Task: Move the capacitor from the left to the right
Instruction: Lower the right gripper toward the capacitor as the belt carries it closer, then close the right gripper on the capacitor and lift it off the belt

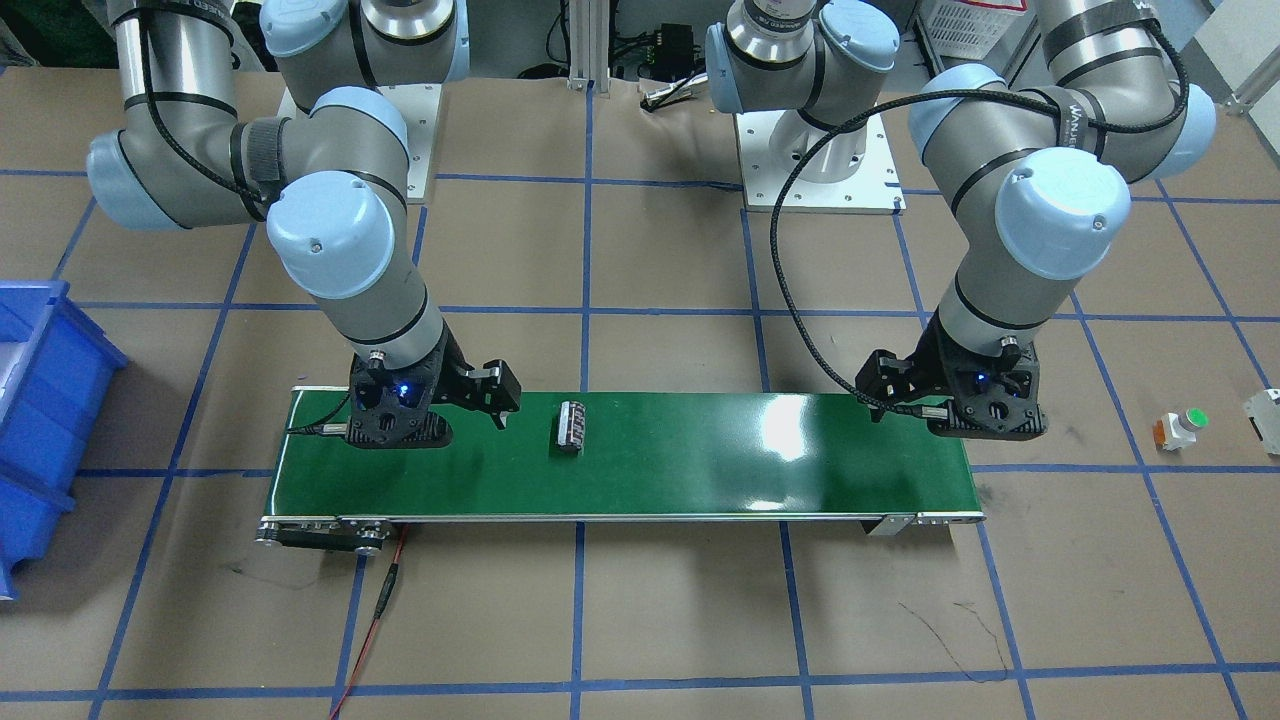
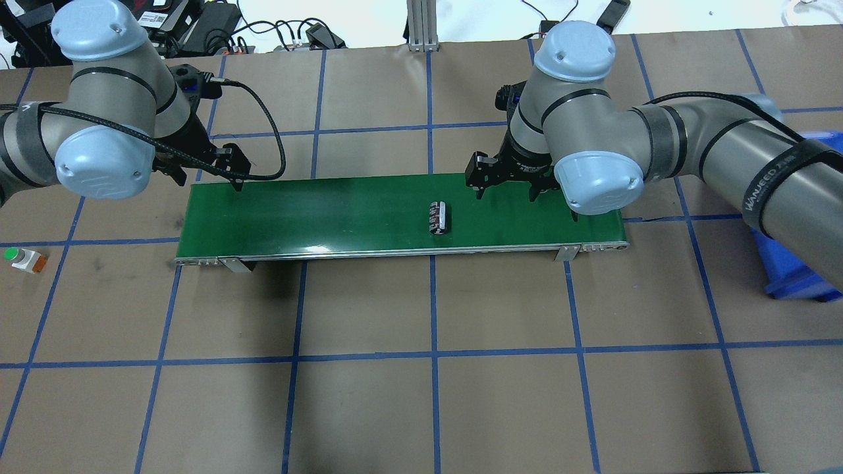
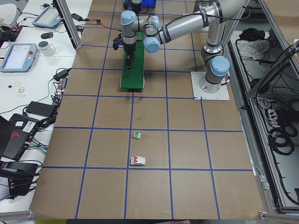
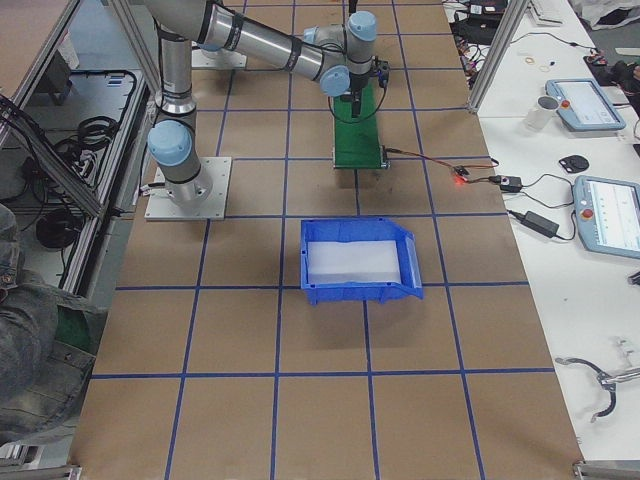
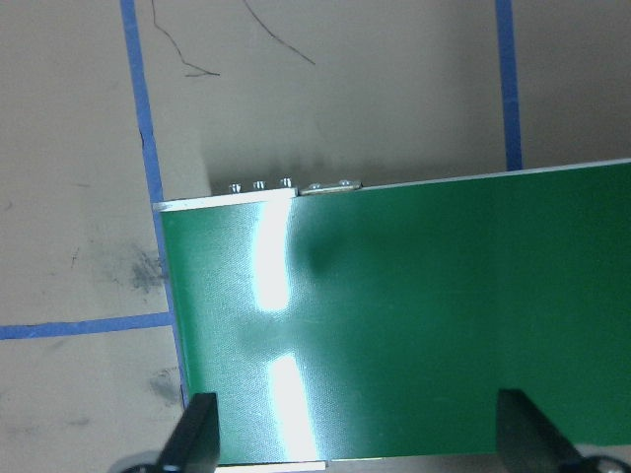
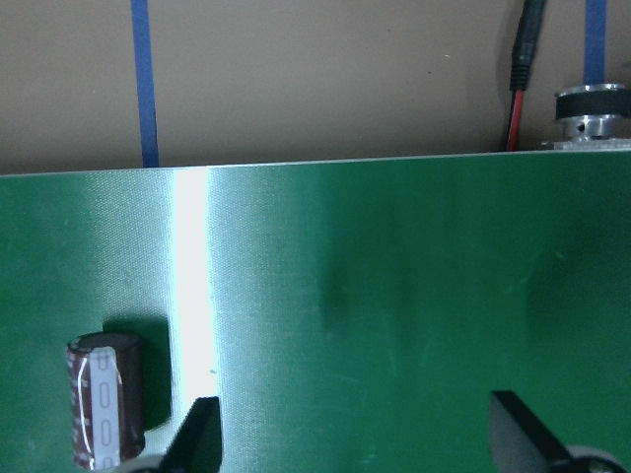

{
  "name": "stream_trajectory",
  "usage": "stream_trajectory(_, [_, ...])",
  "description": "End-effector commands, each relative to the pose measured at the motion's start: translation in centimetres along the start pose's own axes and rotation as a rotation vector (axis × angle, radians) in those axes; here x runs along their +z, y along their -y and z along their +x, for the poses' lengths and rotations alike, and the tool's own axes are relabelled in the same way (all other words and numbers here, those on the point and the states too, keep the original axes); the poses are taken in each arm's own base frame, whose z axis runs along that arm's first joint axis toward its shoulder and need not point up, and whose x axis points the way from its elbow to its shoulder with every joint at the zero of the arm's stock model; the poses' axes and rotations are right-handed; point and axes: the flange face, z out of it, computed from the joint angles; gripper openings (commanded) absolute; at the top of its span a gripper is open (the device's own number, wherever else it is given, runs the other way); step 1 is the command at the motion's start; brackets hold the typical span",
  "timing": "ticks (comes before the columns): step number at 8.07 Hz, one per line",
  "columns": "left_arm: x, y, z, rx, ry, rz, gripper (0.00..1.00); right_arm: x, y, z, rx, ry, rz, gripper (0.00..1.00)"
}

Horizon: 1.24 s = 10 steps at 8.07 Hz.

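The capacitor point(image 1: 571, 427), a stubby dark cylinder with pale stripes, lies on its side on the green conveyor belt point(image 1: 700, 470), a little right of the belt's middle in the overhead view point(image 2: 438, 218). My right gripper point(image 2: 507, 189) is open and empty over the belt's far edge, just right of the capacitor. In the right wrist view the capacitor point(image 6: 102, 399) sits at the lower left, outside the left finger point(image 6: 197, 434). My left gripper point(image 2: 207, 174) is open and empty over the belt's left end point(image 5: 197, 296).
A blue bin point(image 2: 797, 276) stands on the table off the belt's right end. A green-capped button point(image 2: 23, 258) and a white boxy component point(image 1: 1262, 412) lie on the table beyond the left end. A red cable point(image 1: 385, 600) runs from the belt's motor end.
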Motion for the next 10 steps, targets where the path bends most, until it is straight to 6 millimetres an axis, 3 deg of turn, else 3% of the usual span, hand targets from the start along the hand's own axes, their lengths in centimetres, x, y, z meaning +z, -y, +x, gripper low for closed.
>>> stream_trajectory(1, [0.0, 0.0, 0.1, 0.001, -0.001, 0.0, 1.0, 0.4, 0.3, 0.0, -0.005, 0.008, 0.022, 0.96])
stream_trajectory(7, [0.2, 0.0, 0.1, 0.001, -0.003, -0.004, 1.0, 1.5, -0.6, 0.3, 0.022, 0.0, -0.004, 0.95])
stream_trajectory(10, [0.2, 0.0, 0.1, 0.001, -0.003, -0.004, 1.0, 2.4, -1.3, 0.5, 0.031, -0.008, -0.031, 0.88])
